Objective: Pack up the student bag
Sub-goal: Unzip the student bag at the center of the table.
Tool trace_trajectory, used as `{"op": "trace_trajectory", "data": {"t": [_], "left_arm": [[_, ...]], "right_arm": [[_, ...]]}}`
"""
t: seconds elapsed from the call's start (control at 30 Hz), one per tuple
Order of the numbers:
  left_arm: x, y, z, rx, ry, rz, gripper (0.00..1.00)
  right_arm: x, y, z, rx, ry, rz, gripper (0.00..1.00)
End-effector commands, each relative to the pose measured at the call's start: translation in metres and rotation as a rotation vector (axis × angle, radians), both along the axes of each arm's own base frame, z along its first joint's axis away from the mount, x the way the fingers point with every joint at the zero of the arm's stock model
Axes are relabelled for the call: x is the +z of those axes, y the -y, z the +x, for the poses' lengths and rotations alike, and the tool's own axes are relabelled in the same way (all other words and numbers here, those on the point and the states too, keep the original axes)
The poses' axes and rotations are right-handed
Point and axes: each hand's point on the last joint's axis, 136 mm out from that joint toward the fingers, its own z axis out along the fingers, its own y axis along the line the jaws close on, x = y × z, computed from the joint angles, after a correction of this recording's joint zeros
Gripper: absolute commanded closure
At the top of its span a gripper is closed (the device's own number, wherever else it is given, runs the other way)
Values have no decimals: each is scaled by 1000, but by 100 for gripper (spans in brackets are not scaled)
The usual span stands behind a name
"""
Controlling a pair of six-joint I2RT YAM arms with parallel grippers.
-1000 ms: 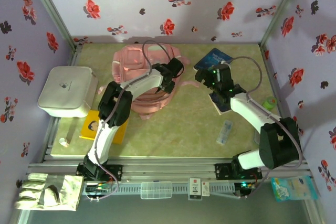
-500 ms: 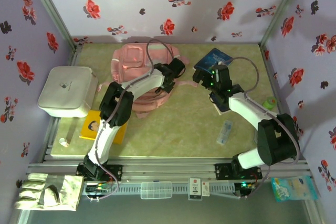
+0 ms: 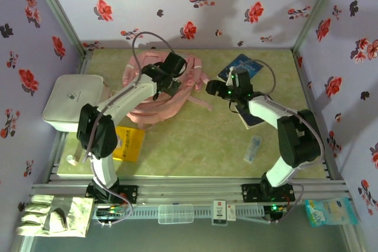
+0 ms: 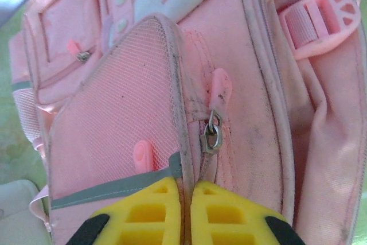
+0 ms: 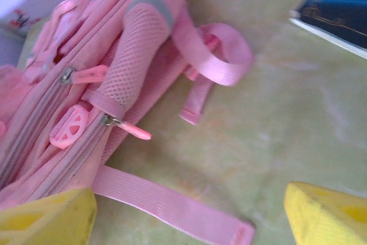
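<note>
The student bag [image 3: 150,105] lies on its side at the back middle of the table, pink, with zips and loose straps. My left gripper [image 3: 168,81] is on its top; in the left wrist view its yellow fingers [image 4: 155,210] are shut [image 4: 186,186] on a fabric seam of the bag [image 4: 258,84], just below a metal zip pull [image 4: 211,133]. My right gripper [image 3: 212,88] hovers open at the bag's right side. In the right wrist view, a flat pink strap [image 5: 166,205] lies on the table between its fingers [image 5: 49,216]. The right gripper [image 5: 189,217] holds nothing.
A white rounded box [image 3: 75,103] stands at the left. A yellow book [image 3: 129,144] lies near the left arm. A dark blue book [image 3: 241,65] and a notebook [image 3: 251,117] lie by the right arm, a clear tube [image 3: 254,149] in front, a green thing [image 3: 304,116] at the right.
My left gripper has shut on the bag's seam and moved left and back, dragging the bag with it. My right gripper has moved left to the bag's straps.
</note>
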Motion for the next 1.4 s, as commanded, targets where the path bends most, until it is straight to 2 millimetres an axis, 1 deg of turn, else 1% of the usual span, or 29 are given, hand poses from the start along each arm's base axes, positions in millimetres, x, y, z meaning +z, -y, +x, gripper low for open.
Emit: {"op": "trace_trajectory", "data": {"t": [0.0, 0.03, 0.1, 0.17, 0.3, 0.37, 0.4, 0.47, 0.57, 0.7, 0.87, 1.03, 1.2, 1.27, 1.37], "left_arm": [[55, 2, 5, -25, 143, -89, 99], [61, 1, 6, -25, 153, -99, 99], [70, -1, 6, -26, 171, -116, 100], [77, -3, 6, -28, 184, -129, 100], [84, -9, 6, -30, 199, -138, 100], [88, -9, 4, -38, 210, -142, 100], [89, -10, 4, -39, 213, -145, 100], [91, -9, 1, -48, 213, -165, 100], [90, -8, -2, -56, 209, -186, 100], [88, -9, -2, -46, 202, -202, 100], [88, -9, -1, -40, 206, -213, 100], [87, -10, -1, -34, 205, -217, 100], [89, -11, -1, -34, 212, -227, 100], [89, -11, 0, -28, 212, -230, 100], [89, -11, 0, -25, 211, -234, 100]], "right_arm": [[19, -30, 9, 156, 107, 41, 22], [18, -35, 10, 182, 112, 56, 24], [18, -46, 11, 243, 134, 88, 31], [15, -55, 13, 292, 159, 87, 34], [4, -57, 24, 307, 190, 43, 34], [0, -59, 29, 322, 204, 28, 38], [-1, -62, 29, 344, 211, 30, 44], [-6, -65, 27, 383, 217, 17, 46], [-10, -66, 26, 420, 243, 2, 48], [-8, -71, 24, 463, 289, 9, 49], [-9, -77, 18, 512, 302, 36, 49], [-12, -76, 13, 522, 304, 35, 49], [-14, -80, 16, 536, 294, 34, 60], [-16, -81, 18, 537, 295, 30, 62], [-20, -81, 18, 536, 292, 26, 63]]}}
